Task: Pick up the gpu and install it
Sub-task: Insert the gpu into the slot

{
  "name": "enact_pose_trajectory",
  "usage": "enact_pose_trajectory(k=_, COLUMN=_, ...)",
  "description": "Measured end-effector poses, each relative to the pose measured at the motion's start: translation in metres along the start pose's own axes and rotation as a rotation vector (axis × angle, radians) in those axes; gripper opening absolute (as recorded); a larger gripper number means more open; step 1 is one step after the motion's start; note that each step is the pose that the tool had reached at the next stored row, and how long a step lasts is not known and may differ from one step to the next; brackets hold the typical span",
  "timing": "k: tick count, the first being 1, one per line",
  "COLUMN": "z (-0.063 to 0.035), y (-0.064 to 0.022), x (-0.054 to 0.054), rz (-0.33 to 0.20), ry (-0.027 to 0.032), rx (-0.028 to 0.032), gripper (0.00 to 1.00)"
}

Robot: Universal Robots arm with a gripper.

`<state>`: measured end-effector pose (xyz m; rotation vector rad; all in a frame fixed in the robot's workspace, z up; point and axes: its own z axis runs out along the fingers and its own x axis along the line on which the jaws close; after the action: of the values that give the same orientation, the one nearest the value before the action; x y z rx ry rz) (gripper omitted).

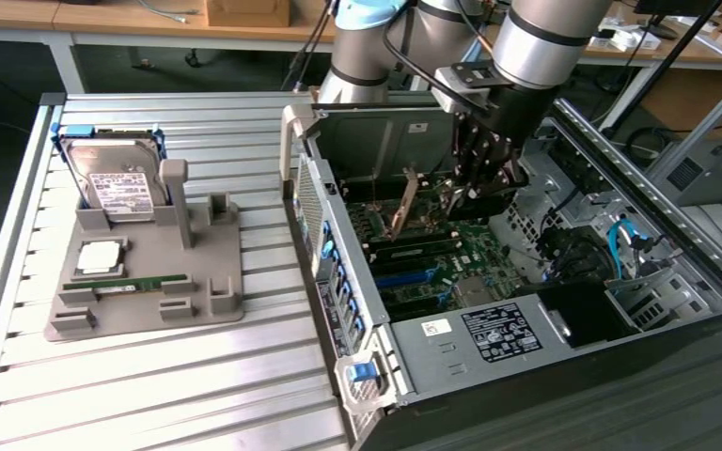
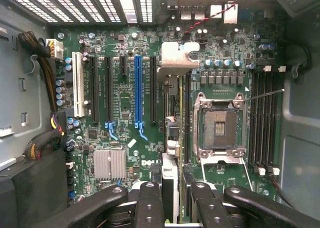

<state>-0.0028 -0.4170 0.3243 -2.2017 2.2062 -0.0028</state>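
The gpu [image 1: 402,202] is a thin green card, hanging on edge inside the open computer case [image 1: 374,366] over the motherboard [image 1: 443,272]. My gripper [image 1: 455,193] reaches down into the case from above and is shut on the card. In the wrist view the gpu [image 2: 172,138] shows edge-on between the black fingers [image 2: 150,205], with its silver bracket [image 2: 176,55] at the far end. It lies beside a black slot [image 2: 153,90], between the blue slot [image 2: 138,87] and the CPU socket [image 2: 219,125]. Whether it touches a slot I cannot tell.
On the exterior view's left, a grey fixture [image 1: 211,301] on the slatted table holds an upright hard drive [image 1: 117,183], a CPU [image 1: 98,256] and a green memory stick [image 1: 142,282]. A power supply [image 1: 499,334] fills the case's near end. Cables [image 2: 47,77] run along the case wall.
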Motion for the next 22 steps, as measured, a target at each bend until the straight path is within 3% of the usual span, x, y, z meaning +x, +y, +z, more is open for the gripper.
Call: enact_pose_trajectory(k=22, z=0.0022, y=0.0105, x=0.001, rz=0.000, ry=0.0000, rx=0.0000, gripper=0.27)
